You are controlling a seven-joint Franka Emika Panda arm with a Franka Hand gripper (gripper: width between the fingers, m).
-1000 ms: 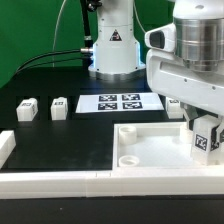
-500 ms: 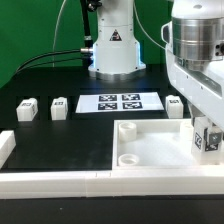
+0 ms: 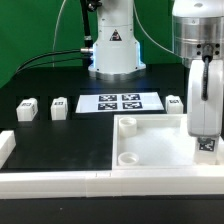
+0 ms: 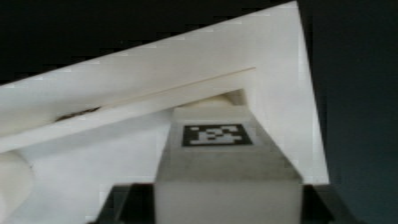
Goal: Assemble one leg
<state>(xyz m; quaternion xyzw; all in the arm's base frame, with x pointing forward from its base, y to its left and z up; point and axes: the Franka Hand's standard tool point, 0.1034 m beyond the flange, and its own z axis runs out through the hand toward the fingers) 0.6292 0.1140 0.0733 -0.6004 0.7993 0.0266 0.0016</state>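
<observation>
My gripper is shut on a white leg block with a marker tag on its face, and holds it upright over the right side of the large flat white panel. In the wrist view the leg fills the space between my dark fingers, with the panel below it. Three more legs lie on the black table: two at the exterior view's left and one at the right.
The marker board lies at the middle back. Long white border bars run along the front. The robot base stands behind. The panel has round holes near its corners.
The arm has turned the held leg in place over the panel's right side. The other legs have not moved.
</observation>
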